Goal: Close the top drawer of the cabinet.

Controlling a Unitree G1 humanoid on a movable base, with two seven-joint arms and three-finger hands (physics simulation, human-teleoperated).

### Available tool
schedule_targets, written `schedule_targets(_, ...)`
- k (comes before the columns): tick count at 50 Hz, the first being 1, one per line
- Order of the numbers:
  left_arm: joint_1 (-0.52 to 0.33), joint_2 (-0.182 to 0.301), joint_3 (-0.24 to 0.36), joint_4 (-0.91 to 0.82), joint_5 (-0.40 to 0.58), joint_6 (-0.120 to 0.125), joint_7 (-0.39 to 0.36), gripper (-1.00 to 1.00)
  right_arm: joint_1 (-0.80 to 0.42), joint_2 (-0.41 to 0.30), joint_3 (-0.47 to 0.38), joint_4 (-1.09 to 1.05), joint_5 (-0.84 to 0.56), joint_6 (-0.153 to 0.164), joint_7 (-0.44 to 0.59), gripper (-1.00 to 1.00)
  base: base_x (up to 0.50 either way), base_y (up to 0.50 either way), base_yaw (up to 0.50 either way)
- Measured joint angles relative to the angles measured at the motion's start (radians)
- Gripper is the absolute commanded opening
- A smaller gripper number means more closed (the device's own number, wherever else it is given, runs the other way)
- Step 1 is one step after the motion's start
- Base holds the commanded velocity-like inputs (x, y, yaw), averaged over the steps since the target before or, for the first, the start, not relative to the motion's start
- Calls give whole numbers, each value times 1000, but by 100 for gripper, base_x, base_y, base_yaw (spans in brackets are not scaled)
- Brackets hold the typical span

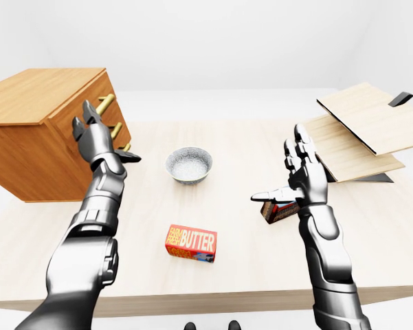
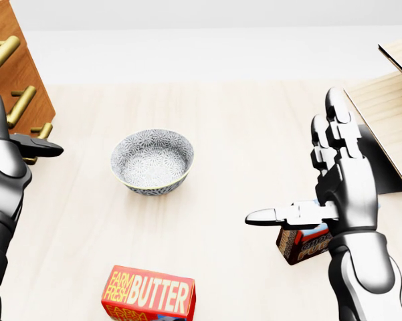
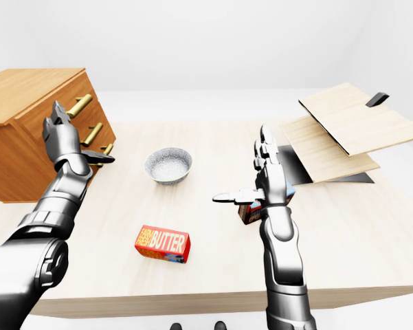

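Observation:
The wooden cabinet [image 1: 34, 137] stands at the left of the table and has brass handles on its front. The top drawer's handle [image 3: 79, 104] is the highest one. The top drawer's front looks level with the drawers below it. My left hand [image 1: 103, 141] is open, its fingers upright and its palm at the cabinet front just below the top handle. Its thumb [image 2: 37, 148] and part of the hand and forearm show at the left edge of the head view. My right hand [image 2: 308, 174] is open and empty, held above the table at the right.
A patterned bowl [image 2: 152, 160] sits mid-table. A red butter box [image 2: 147, 294] lies near the bottom edge. A brown box [image 2: 304, 246] stands under my right hand. Wooden boards [image 1: 357, 130] lie stacked at the right.

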Motion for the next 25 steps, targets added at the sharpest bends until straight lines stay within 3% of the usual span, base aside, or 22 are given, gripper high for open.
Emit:
schedule_targets(8,-11,26,3,33,-10,0,0,100,-2,2,4,4,-2,0,-3,100,0,0,0)
schedule_targets(25,-10,30,-10,32,-23,0,0,100,0,3,6,3,-4,0,-4,100,0,0,0)
